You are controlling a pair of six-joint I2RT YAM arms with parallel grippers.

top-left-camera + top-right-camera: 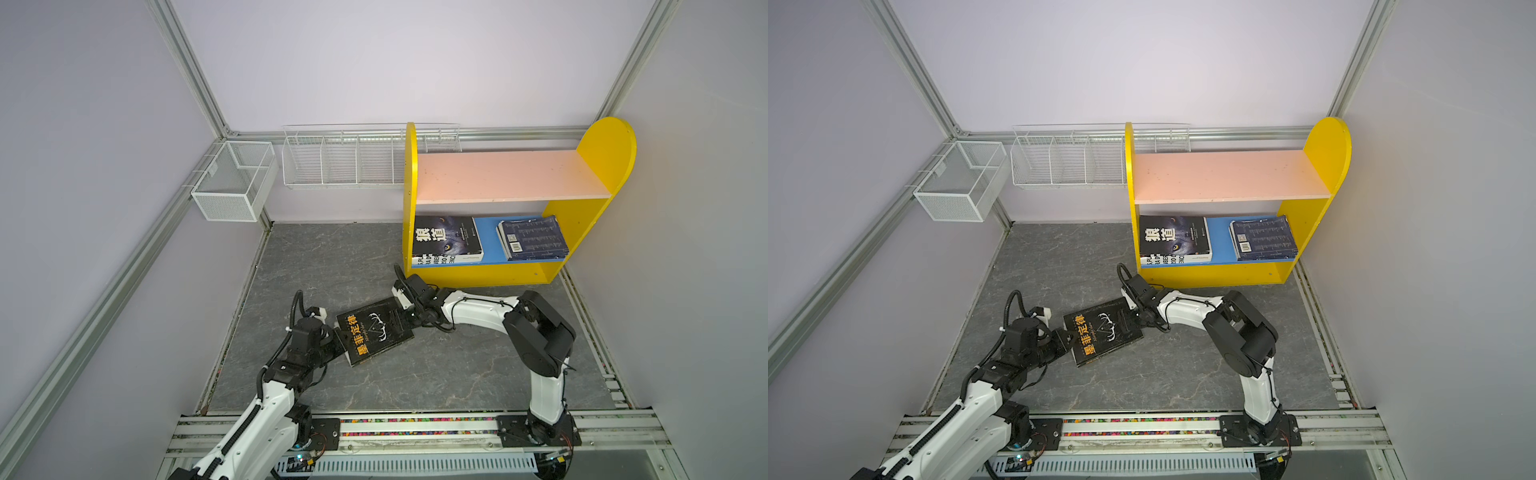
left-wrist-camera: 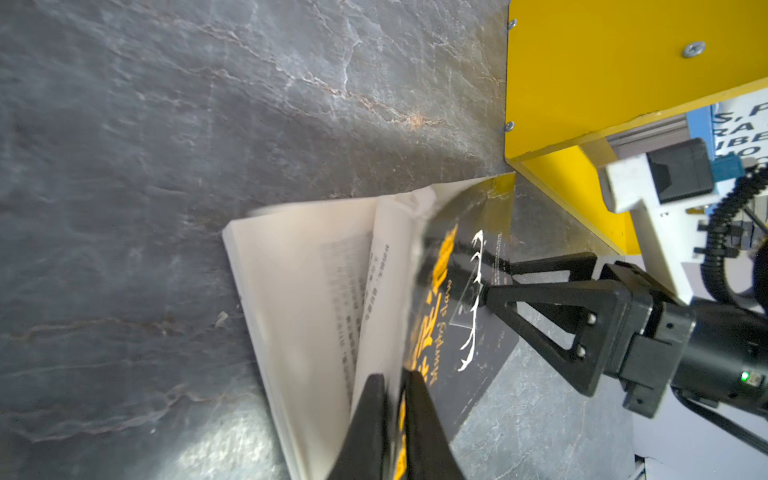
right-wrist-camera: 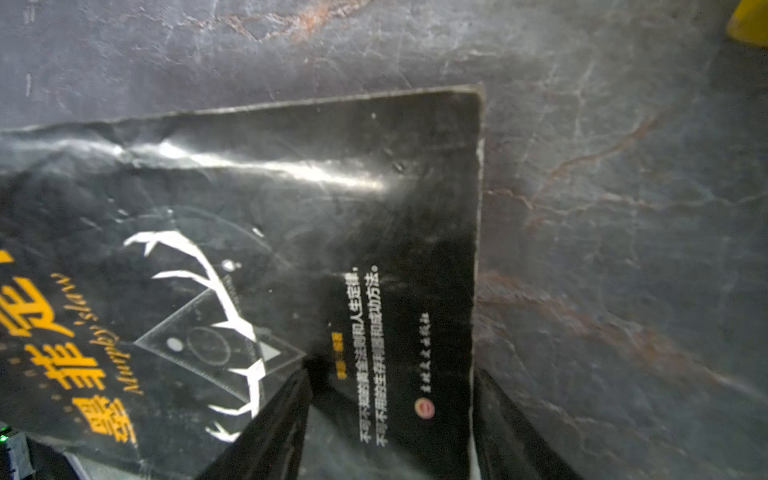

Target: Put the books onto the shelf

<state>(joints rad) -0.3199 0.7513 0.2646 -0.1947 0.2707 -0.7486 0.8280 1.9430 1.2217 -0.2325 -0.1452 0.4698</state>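
Pinching seemingly just the cover of the limp, light book (image 1: pixel 375 334) on the table (image 1: pixel 436 374) before the shelf (image 1: pixel 606 153), left gripper (image 2: pixel 395 399) is clamped, right gripper (image 1: pixel 401 322) gapes; better grasp the full thickness.

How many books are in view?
4 at least: black book on the tabletop, pinched by the left claw; on the shelf's blue board, wolf-cover book atop white book, plus navy stack, possibly several.

The book (image 3: pixel 291 187) cover is glossy black and creased; its pages (image 2: pixel 299 291) are matt paper. The surface (image 1: pixel 415 386) looks like matt grey veined stone. The shelf (image 1: pixel 606 145) is smooth painted board. My left hand (image 2: pixel 394 380) is matt black plastic.
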